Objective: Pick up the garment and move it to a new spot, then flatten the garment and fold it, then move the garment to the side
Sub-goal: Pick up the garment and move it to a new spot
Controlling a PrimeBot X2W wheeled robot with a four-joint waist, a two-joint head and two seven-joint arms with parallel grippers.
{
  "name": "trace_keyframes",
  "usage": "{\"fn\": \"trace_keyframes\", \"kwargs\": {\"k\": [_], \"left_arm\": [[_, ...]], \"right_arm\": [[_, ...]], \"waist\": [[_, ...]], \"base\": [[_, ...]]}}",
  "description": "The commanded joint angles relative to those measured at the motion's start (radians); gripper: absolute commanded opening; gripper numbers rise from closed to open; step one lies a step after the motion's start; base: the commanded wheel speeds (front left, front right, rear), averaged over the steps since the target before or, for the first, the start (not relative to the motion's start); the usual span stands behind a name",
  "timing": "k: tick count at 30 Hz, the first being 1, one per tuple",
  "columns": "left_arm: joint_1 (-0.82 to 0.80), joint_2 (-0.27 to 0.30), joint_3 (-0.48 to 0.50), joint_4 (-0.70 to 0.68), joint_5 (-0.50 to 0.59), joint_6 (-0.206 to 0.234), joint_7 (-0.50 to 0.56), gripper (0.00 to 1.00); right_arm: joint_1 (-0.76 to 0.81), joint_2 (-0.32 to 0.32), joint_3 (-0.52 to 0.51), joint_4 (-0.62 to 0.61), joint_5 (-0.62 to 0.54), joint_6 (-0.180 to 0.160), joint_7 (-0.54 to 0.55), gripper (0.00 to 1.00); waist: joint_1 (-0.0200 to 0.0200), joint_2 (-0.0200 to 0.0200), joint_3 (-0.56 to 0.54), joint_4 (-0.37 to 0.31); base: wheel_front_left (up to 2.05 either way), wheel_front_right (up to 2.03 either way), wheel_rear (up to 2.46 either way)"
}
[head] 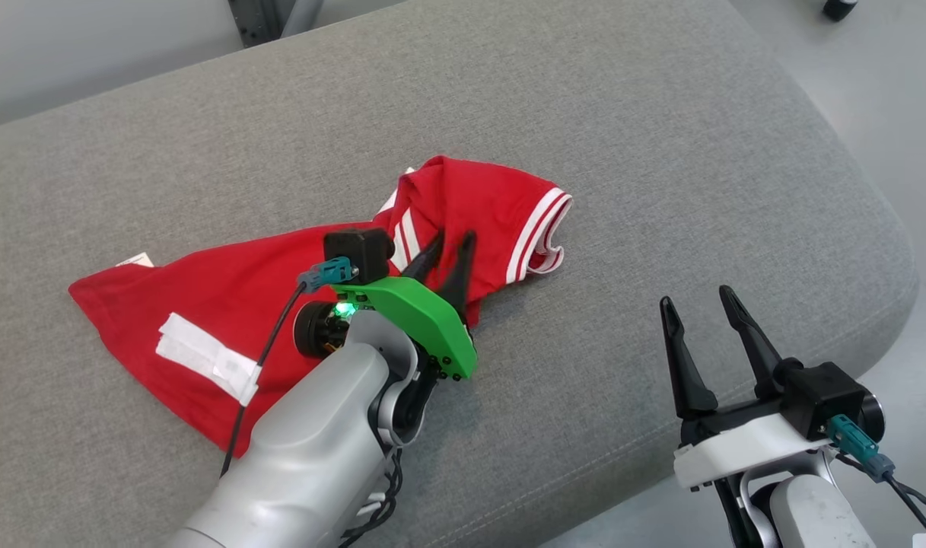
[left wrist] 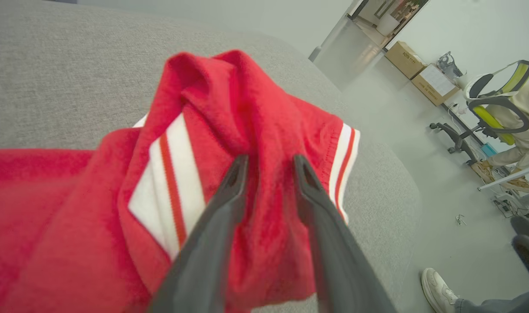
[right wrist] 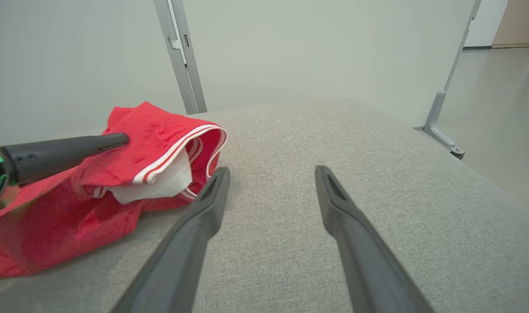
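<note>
The garment (head: 227, 304), a red shirt with white-and-red striped trim and a white label, lies crumpled on the grey cushion (head: 622, 152), spread out to the left and bunched up at its right end. My left gripper (head: 451, 243) is over that bunched end, near a striped sleeve cuff (head: 542, 228). In the left wrist view its jaws (left wrist: 271, 163) stand slightly apart, with a fold of the garment (left wrist: 247, 117) between and beyond the tips. My right gripper (head: 696, 298) is open over bare cushion to the right of the shirt, holding nothing, as the right wrist view (right wrist: 271, 171) also shows.
The cushion's rounded front-right edge (head: 851, 335) drops to a pale floor. A person's shoe (left wrist: 438, 284), an office chair (left wrist: 499, 100) and cardboard boxes (left wrist: 420, 69) are beyond that edge. A metal post (right wrist: 181, 56) stands behind the cushion.
</note>
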Motion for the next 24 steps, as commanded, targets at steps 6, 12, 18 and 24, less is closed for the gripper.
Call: {"fn": "trace_keyframes", "kwargs": {"k": [6,12,18,24], "left_arm": [[-0.028,0.005,-0.022,-0.031,-0.060,-0.012,-0.059,1.00],[0.022,0.009,0.007,-0.068,-0.003,0.018,-0.076,1.00],[0.164,0.052,0.119,-0.182,0.162,0.069,-0.074,1.00],[0.333,0.098,0.226,-0.288,0.342,0.109,-0.074,1.00]], "right_arm": [[-0.004,-0.002,-0.009,0.005,-0.002,0.000,-0.003,1.00],[0.026,-0.002,-0.034,0.003,-0.016,0.000,-0.003,1.00],[0.064,-0.001,-0.070,-0.008,-0.038,0.000,-0.003,1.00],[0.104,-0.001,-0.113,-0.025,-0.072,0.000,-0.003,1.00]], "waist": [[0.0000,0.0078,-0.023,0.048],[0.0000,0.0078,-0.068,0.091],[0.0000,0.0078,-0.116,0.148],[0.0000,0.0078,-0.155,0.215]], "base": [[0.00,0.00,0.00],[0.00,0.00,0.00],[0.00,0.00,0.00],[0.00,0.00,0.00]]}}
